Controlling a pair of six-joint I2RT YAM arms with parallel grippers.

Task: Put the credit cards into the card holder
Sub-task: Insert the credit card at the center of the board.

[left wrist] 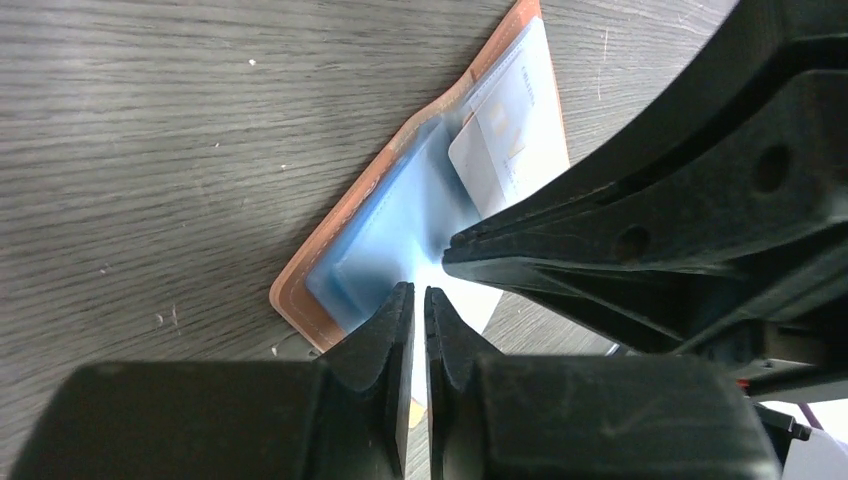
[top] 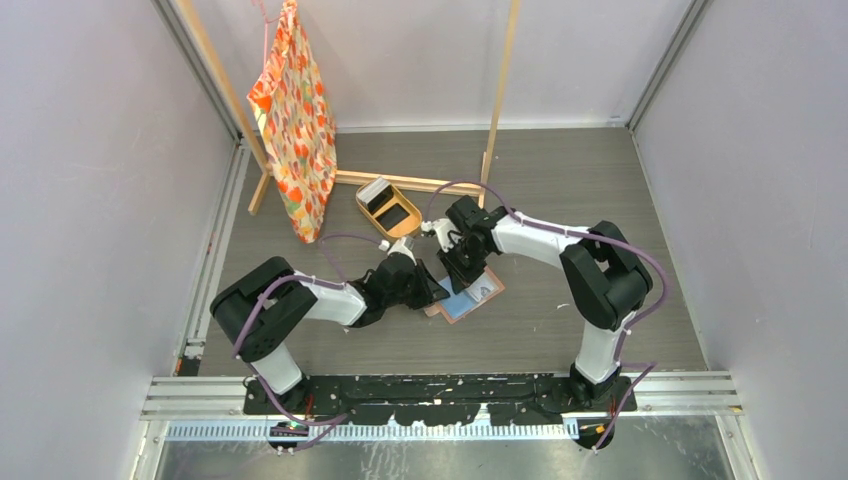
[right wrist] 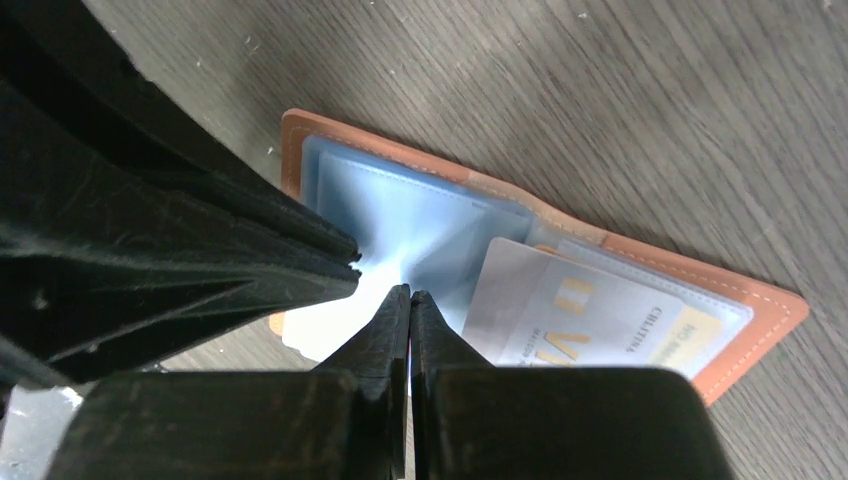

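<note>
My left gripper [left wrist: 420, 292] and right gripper [right wrist: 403, 295] both pinched to slits, tips meeting over the open card holder's [right wrist: 770, 305] glossy pocket [right wrist: 400, 215]; one credit card [right wrist: 590, 310] tucked in the other half.

Both arms reach inward, tips meeting — right claw [right wrist: 409, 298] pinched together, left claw [left wrist: 420, 295] seemingly likewise.

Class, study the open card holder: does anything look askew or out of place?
Yes. In the card holder, the grey card seems only partly seated, its corner lying over the neighbouring blue pocket. That pocket bulges up instead of lying flat.
</note>
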